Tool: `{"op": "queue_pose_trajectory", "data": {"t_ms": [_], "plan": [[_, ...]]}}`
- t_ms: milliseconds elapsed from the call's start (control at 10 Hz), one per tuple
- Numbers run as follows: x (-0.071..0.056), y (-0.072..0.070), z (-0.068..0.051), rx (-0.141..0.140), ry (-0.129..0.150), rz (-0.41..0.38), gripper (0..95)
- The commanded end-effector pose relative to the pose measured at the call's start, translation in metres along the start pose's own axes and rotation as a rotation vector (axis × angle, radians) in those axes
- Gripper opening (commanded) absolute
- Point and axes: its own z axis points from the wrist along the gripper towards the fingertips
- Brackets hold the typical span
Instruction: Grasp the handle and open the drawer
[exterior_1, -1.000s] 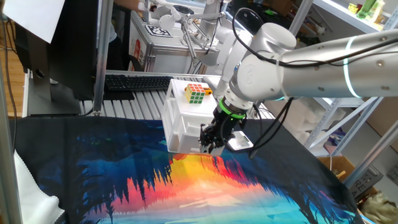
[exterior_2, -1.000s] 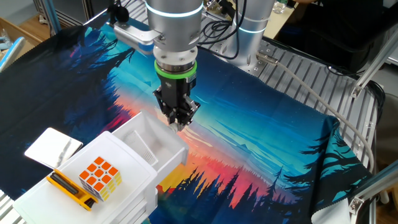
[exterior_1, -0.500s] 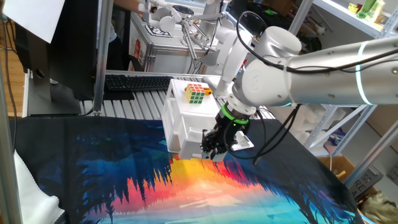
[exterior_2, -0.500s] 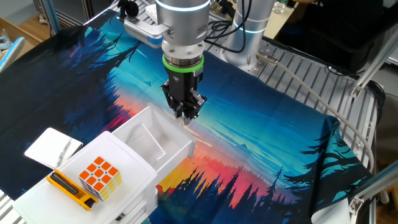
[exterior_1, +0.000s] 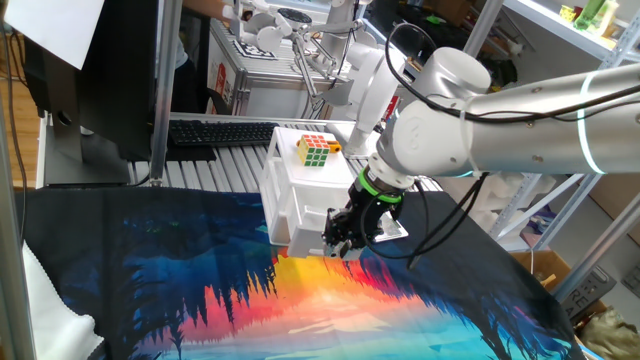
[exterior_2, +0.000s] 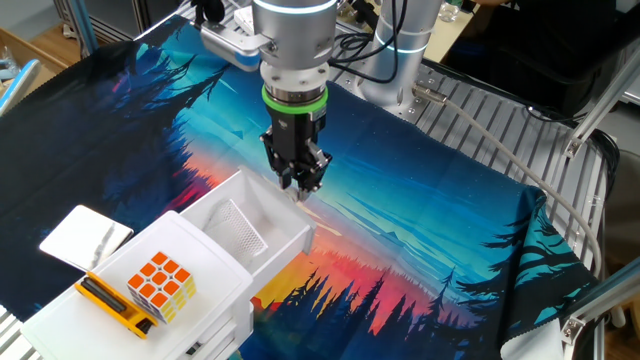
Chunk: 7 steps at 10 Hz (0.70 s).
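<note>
The white drawer stands pulled out from the top of the small white cabinet, and a white mesh piece lies inside it. My gripper points down at the middle of the drawer's front rim, fingers close together. The handle is hidden under the fingers, so I cannot see whether they still touch it. In the other fixed view the drawer sticks out toward the cloth, with the gripper at its front edge.
A Rubik's cube and a yellow-and-black bar lie on the cabinet top. A white card lies beside the cabinet. The painted cloth covers the table. A keyboard sits behind the cabinet.
Over the last second the gripper drew away from the cabinet and the drawer slid further out with it. In the last half second both have hardly moved.
</note>
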Motion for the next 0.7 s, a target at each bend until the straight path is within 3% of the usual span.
{"op": "queue_pose_trajectory", "data": {"t_ms": [100, 200, 400, 600, 700], "plan": [[0.002, -0.002, -0.001, -0.003, 0.009, 0.0, 95.0], [0.006, -0.004, -0.004, -0.004, 0.019, -0.008, 76.0], [0.012, -0.012, -0.013, 0.001, 0.052, -0.041, 76.0], [0.02, -0.027, -0.031, -0.019, 0.11, -0.081, 38.0], [0.023, -0.034, -0.037, -0.019, 0.119, -0.081, 19.0]]}}
